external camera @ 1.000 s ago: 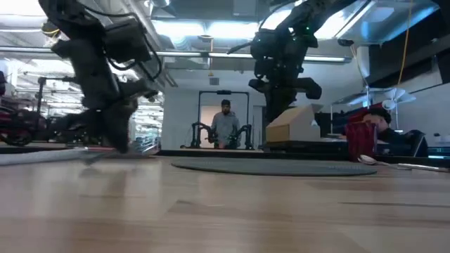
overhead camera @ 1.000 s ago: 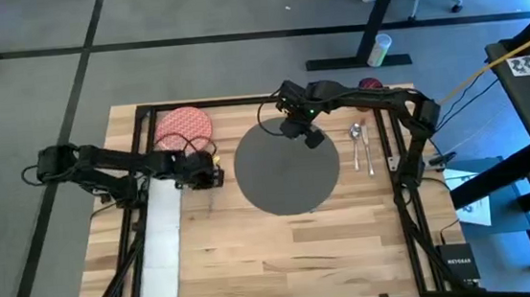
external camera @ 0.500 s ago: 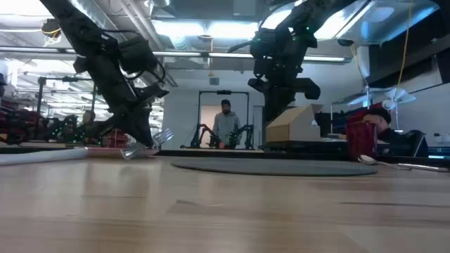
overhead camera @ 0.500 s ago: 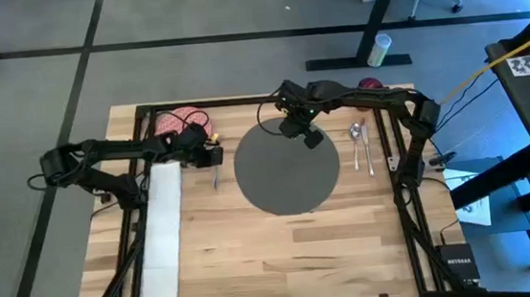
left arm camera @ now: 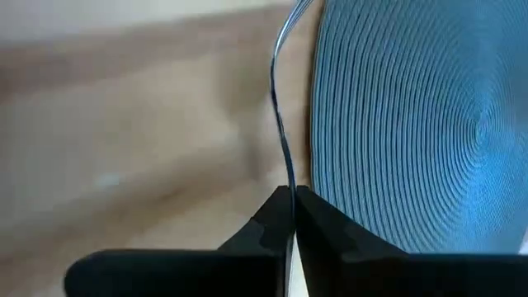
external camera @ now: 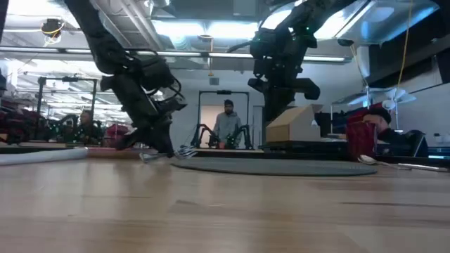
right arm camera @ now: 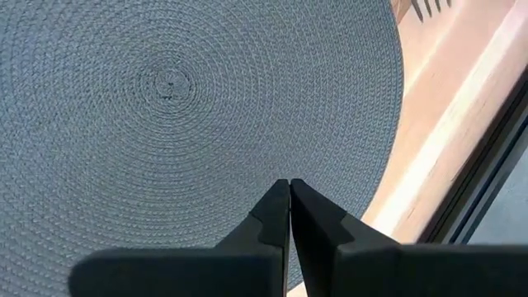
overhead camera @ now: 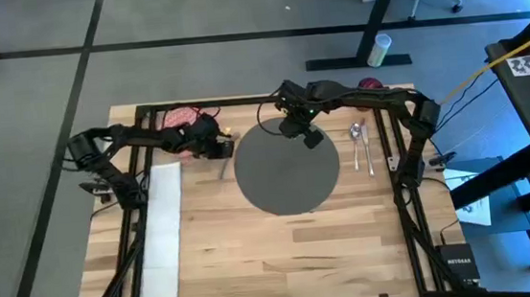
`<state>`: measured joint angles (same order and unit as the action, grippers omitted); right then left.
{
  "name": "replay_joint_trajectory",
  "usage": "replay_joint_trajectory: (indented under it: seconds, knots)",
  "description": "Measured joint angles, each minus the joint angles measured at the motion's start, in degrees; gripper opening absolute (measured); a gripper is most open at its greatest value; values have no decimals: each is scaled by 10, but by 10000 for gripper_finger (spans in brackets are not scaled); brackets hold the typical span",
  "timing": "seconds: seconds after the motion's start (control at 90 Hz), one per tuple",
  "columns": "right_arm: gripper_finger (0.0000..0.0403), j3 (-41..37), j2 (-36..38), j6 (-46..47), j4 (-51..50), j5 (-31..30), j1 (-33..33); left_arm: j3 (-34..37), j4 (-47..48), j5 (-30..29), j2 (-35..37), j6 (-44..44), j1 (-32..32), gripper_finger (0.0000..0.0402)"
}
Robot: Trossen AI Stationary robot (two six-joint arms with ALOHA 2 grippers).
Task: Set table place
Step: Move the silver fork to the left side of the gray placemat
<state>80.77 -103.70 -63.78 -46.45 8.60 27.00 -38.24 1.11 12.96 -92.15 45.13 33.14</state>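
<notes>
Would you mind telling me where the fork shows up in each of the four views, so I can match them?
High view: the fork lies just left of the round mat, under the left gripper.
Low view: its tines show at the mat's left edge.
Left wrist view: its thin handle is pinched between the fingers, beside the mat.
Right wrist view: only tines show beyond the mat.
Shared landmark: the mat.

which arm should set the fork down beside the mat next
Left. The left gripper already pinches the fork in its shut fingers, right along the mat's edge. The right gripper hangs shut and empty above the mat's far side.
</notes>
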Motion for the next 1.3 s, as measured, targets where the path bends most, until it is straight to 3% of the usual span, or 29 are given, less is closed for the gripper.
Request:
replay_joint_trajectory:
  seconds: [0.433, 0.733, 0.856, 1.089, 1.3]
  knots:
    - [0, 0, 0, 0, 0, 0, 0, -7, 0, -1, 0, -70, 11, 5]
    - [0, 0, 0, 1, -1, 0, 0, -7, -1, -6, 0, -100, 9, 67]
    - [0, 0, 0, 1, -1, 0, 0, -7, 2, -11, 0, -160, 9, 81]
    - [0, 0, 0, 1, -1, 0, 0, -73, 149, -28, 35, -211, -14, 10]
    - [0, 0, 0, -20, -1, 0, 0, -163, 351, -134, 84, -264, -104, 1]
